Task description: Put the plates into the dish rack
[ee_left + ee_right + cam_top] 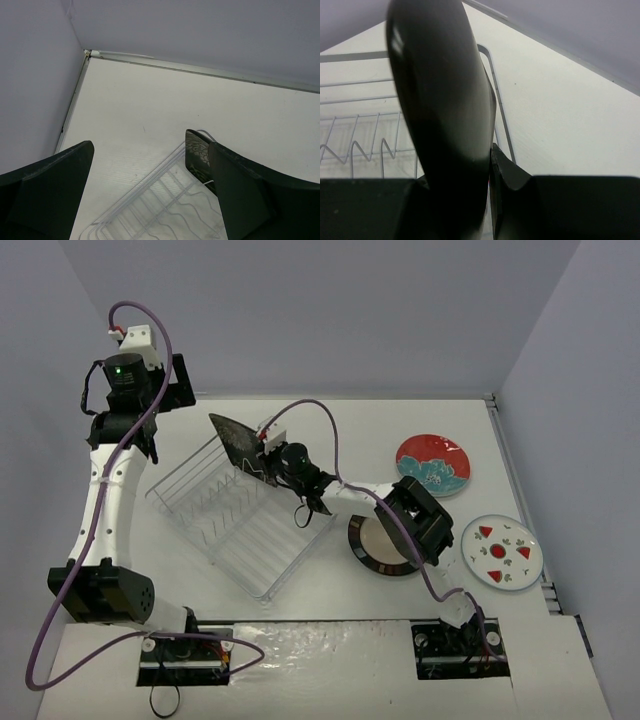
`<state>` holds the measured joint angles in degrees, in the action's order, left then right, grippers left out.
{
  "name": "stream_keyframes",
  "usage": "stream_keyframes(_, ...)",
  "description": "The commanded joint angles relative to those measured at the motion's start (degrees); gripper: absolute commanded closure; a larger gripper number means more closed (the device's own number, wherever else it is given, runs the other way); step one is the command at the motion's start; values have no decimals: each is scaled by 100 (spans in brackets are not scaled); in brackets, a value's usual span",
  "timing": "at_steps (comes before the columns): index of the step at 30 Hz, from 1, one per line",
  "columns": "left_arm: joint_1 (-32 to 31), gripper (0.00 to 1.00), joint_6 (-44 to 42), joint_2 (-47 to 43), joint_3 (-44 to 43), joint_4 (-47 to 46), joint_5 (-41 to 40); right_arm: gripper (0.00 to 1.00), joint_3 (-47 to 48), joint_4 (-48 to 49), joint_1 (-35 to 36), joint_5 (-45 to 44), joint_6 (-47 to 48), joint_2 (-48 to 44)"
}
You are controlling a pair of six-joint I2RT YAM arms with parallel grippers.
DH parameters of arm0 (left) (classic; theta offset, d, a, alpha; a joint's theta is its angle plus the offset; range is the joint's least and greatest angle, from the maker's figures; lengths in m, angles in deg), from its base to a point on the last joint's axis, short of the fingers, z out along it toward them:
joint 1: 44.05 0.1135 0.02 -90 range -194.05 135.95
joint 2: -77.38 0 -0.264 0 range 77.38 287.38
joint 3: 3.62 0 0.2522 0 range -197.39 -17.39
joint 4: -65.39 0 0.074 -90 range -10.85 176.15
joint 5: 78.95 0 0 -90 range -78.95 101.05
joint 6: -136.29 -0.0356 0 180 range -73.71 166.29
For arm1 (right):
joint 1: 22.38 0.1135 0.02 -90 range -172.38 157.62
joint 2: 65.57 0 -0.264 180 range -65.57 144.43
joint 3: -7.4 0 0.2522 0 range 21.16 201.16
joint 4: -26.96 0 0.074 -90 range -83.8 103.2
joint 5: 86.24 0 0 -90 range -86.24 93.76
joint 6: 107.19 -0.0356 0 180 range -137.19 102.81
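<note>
Right gripper (262, 456) is clamping the square black floral plate (234, 440) by its edge, holding it on edge and slightly tilted above the far corner of the dish rack (200, 540). In the right wrist view the tines (355, 145) are lying lower and to the left of the plate, so the slots are sitting below and inboard of it. The rack's long axis is running diagonally, far left to near right. Left gripper (178, 385) is hanging spread wide and empty just beyond the rack's far-left side. Right of the rack, the beige striped-rim plate (372, 558), the red-and-teal floral plate (433, 464) and the white plate with red triangles (502, 551) are lying flat, all nearer the right arm
</note>
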<state>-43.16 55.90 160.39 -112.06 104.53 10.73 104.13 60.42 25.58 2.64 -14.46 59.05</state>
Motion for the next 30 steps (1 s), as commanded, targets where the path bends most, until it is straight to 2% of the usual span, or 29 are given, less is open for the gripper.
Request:
stream_keyframes(1,-27,3,-43,-153,-170,-323,-74,100,-290,1821,30,-410,-264,-368)
stream_keyframes(8,-27,3,-47,-197,-165,-321,-100,98,-747,2391,90,-705,-273,-381)
stream_keyframes(11,-27,3,-38,-179,-165,-324,-100,90,-989,2539,99,-779,-205,-473)
stream_keyframes(14,-27,3,-15,-156,-165,-330,-79,77,-1093,2527,108,-716,-138,-544)
stream_keyframes(17,-27,3,5,-136,-174,-324,-49,73,-1098,2403,108,-705,-115,-578)
stream_keyframes(26,-203,3,30,-253,-192,-359,-74,24,-1014,2006,143,-1046,-166,-1009)
stream_keyframes(29,-203,3,95,-304,-208,-387,-46,11,-992,1858,144,-1186,-196,-1327)
stream_keyframes(30,-203,3,111,-328,-201,-403,-30,10,-976,1817,152,-1258,-220,-1456)
